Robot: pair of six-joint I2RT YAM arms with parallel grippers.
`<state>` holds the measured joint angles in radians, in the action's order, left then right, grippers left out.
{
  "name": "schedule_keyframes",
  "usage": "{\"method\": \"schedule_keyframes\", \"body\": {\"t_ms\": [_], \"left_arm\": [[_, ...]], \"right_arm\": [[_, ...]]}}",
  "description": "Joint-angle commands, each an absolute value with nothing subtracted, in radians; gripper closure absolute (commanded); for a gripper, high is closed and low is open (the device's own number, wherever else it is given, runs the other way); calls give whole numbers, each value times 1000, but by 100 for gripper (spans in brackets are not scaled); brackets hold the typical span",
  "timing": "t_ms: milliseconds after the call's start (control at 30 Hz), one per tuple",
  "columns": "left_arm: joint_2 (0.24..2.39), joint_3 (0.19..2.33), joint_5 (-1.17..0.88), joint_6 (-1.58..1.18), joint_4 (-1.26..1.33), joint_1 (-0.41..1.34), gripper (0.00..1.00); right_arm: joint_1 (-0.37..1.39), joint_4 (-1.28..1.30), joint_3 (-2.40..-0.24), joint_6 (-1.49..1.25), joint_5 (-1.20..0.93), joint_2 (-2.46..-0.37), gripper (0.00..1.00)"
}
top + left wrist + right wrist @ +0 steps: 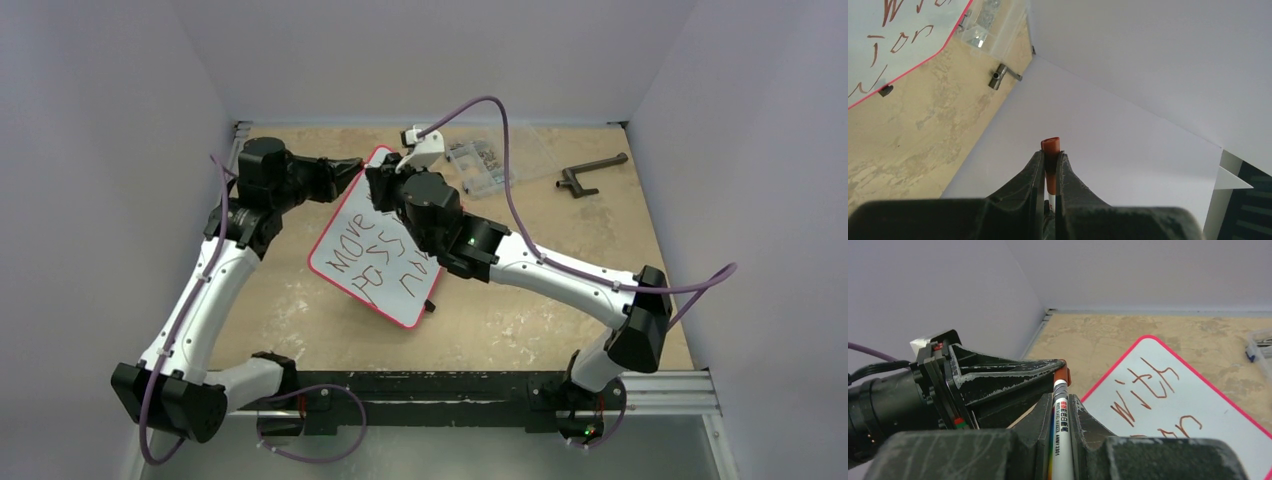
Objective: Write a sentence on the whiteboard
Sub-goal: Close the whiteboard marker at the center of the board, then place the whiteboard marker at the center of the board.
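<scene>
From above, the whiteboard is seen lying askew on the table, with the sentence on it. In the left wrist view, the left jaws are clamped on a cap. In the right wrist view, the right jaws are closed tight around the marker, whose tip is met by the cap.

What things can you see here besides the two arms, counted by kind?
Whiteboard: 1
Marker: 1
Cap: 1
Clear box: 1
Metal handle: 1
Total: 5
</scene>
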<state>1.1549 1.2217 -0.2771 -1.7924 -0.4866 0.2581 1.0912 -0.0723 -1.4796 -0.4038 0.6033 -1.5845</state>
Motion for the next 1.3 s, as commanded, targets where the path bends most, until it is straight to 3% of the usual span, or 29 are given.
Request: {"method": "schedule_keyframes", "body": {"t_ms": [0, 333, 667, 933, 1033, 1167, 1267], "left_arm": [[1041, 1258, -489, -1736, -287, 335, 100], [996, 1209, -386, -1715, -214, 437, 100], [975, 1170, -342, -1688, -244, 443, 100], [983, 1165, -308, -1686, -260, 442, 100], [993, 1167, -302, -1684, -263, 437, 100], [1019, 1183, -299, -1675, -269, 433, 100], [1043, 1195, -292, -1671, -267, 431, 100]], "right_arm": [[1094, -7, -1502, -604, 447, -1667, 100], [1047, 44, -1500, -926, 383, -1685, 100], [1020, 28, -1387, -932, 391, -1595, 98], [1019, 80, -1358, -863, 450, -1504, 36], [1018, 102, -1356, -839, 463, -1470, 18], [1018, 131, -1348, -794, 463, -1421, 2], [1019, 142, -1333, -752, 449, -1376, 1]]}}
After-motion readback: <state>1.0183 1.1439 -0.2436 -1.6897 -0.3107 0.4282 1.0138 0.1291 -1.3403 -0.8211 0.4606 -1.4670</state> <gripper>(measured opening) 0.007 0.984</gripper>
